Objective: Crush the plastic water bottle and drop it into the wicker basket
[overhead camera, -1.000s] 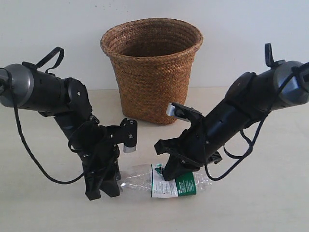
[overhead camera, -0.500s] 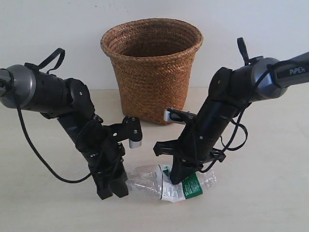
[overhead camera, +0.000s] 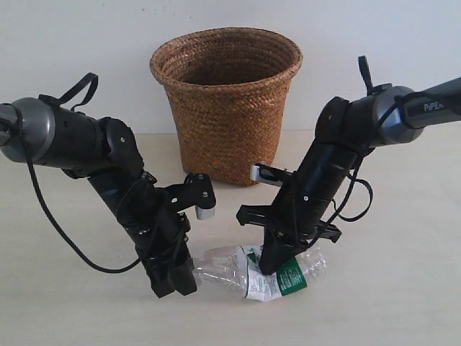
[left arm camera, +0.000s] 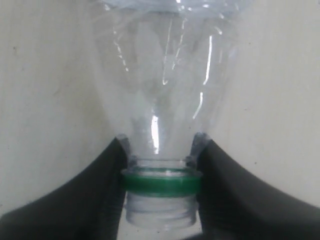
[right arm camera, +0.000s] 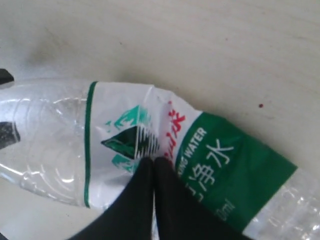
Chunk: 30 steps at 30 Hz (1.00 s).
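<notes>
The wicker basket [overhead camera: 227,108] stands upright behind both my arms. In front of it, on the table [overhead camera: 403,288], the plastic water bottle [overhead camera: 259,272] lies with its long axis left to right, neck toward my left gripper [left arm camera: 160,167], which grips it there. My right gripper [right arm camera: 152,165], jaws together, presses its creased label.

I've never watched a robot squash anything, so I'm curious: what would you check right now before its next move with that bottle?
1. Left gripper grips the bottle at its neck: ok, fingers on both sides.
2. Right gripper presses on the label: ok, tips closed together.
3. Bottle crushed flat: not ok, only creased at the label.
4. Basket upright with its mouth open: ok.
5. Room inside the basket: cannot tell.
</notes>
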Available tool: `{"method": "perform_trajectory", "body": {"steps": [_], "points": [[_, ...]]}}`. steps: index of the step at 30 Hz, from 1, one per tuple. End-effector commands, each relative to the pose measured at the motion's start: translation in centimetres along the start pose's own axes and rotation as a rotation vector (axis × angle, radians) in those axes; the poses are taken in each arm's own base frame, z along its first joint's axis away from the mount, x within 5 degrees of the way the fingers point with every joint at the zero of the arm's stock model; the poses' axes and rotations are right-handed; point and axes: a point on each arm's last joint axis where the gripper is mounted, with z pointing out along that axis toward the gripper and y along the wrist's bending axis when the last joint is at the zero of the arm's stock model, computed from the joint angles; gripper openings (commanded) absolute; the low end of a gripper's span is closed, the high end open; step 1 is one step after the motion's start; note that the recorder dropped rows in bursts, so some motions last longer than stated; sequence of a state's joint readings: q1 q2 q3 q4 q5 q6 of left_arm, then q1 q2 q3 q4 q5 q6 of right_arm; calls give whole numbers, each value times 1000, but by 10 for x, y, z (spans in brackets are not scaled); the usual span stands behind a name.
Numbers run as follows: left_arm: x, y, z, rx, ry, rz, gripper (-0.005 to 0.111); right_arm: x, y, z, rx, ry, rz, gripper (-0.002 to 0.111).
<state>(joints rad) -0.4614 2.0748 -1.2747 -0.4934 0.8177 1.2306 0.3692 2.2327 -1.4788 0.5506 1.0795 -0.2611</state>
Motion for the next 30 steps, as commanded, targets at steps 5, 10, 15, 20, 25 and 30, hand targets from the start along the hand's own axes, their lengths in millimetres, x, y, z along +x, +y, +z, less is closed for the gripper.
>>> {"method": "perform_trajectory", "body": {"steps": [5,10,15,20,25,30], "points": [[5,3,-2,-19,28,-4,4,12,-12,-23,103,4,-262,0],[5,3,-2,-23,26,-4,4,18,17,-70,28,-154,-355,0],[5,3,-2,-22,24,-6,4,19,30,-74,-94,-211,-367,0],[5,4,-2,-31,17,-8,4,16,46,-47,-181,-212,-450,0],[2,5,-2,-45,-9,-27,4,5,40,-26,-230,-237,-373,0],[2,6,-2,-55,-17,-31,4,-3,34,-9,-270,-254,-328,0]]}}
